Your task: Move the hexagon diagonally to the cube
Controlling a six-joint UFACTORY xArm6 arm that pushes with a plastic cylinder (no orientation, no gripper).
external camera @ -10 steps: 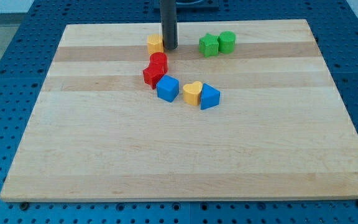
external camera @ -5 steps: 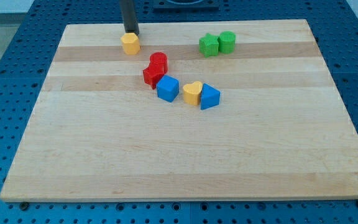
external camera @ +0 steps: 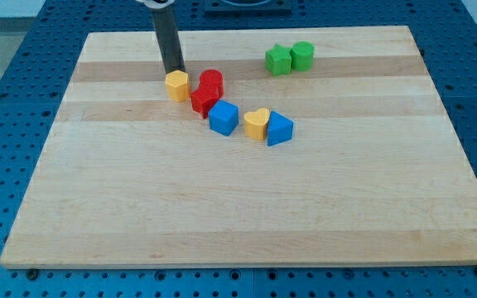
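Note:
The yellow hexagon lies on the wooden board, just left of the two red blocks. My tip stands right above the hexagon in the view, touching or almost touching its top edge. The blue cube lies below and to the right of the hexagon, with the lower red block between them.
A red cylinder sits right of the hexagon. A yellow heart and a blue wedge-like block lie right of the cube. A green star-like block and a green cylinder sit at the top right.
The hexagon first slid left from the rod's side, then down the view to beside the red blocks. My tip moved left, then down behind it.

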